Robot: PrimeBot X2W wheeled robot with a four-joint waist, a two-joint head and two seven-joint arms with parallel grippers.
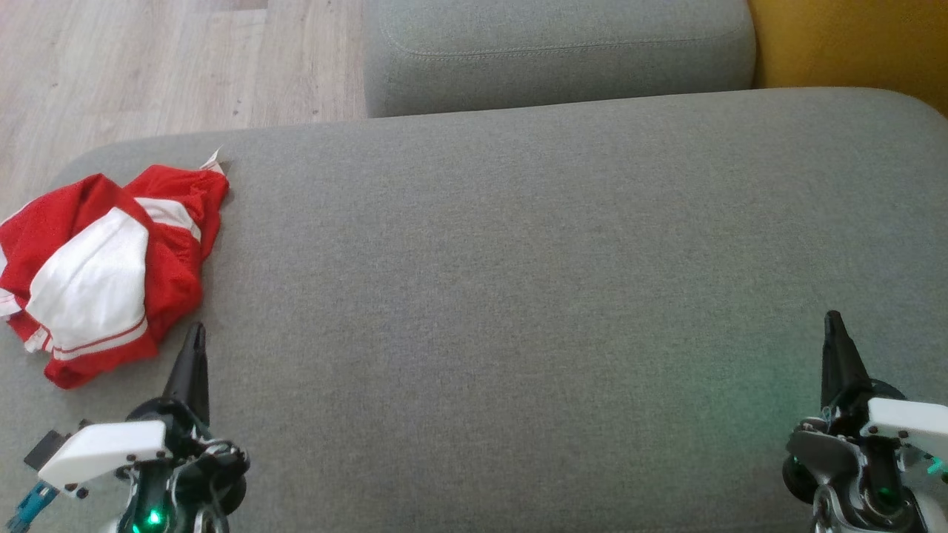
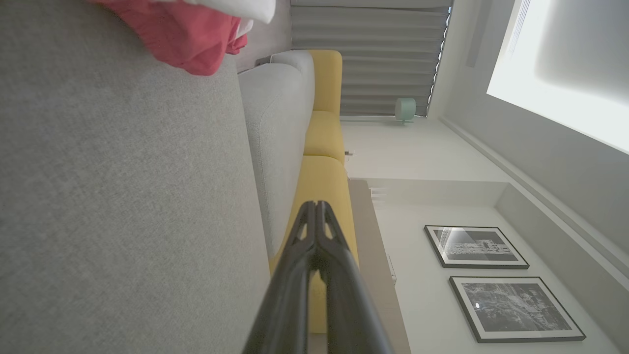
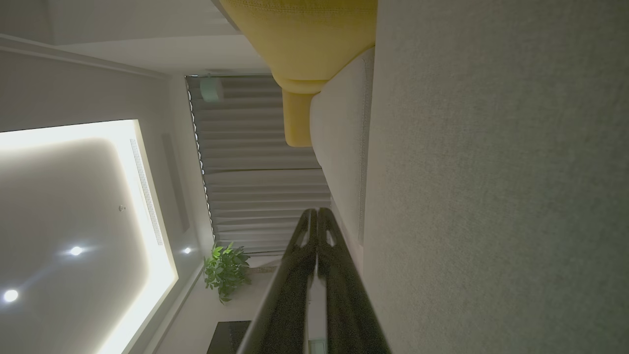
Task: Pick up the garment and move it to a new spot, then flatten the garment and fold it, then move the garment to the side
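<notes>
Left gripper (image 1: 196,332) closed, empty; crumpled red-white garment (image 1: 96,281) lies just beside, ahead-left of tip. Right gripper (image 1: 835,322) closed, empty, well apart. Left arm nearer.

My left gripper (image 1: 196,331) low on my left, dark fingers pressed together, pointing forward, its white wrist housing (image 1: 104,446) behind it, my right gripper (image 1: 832,320) mirrored on my right, fingers likewise closed, nothing held in either.
</notes>
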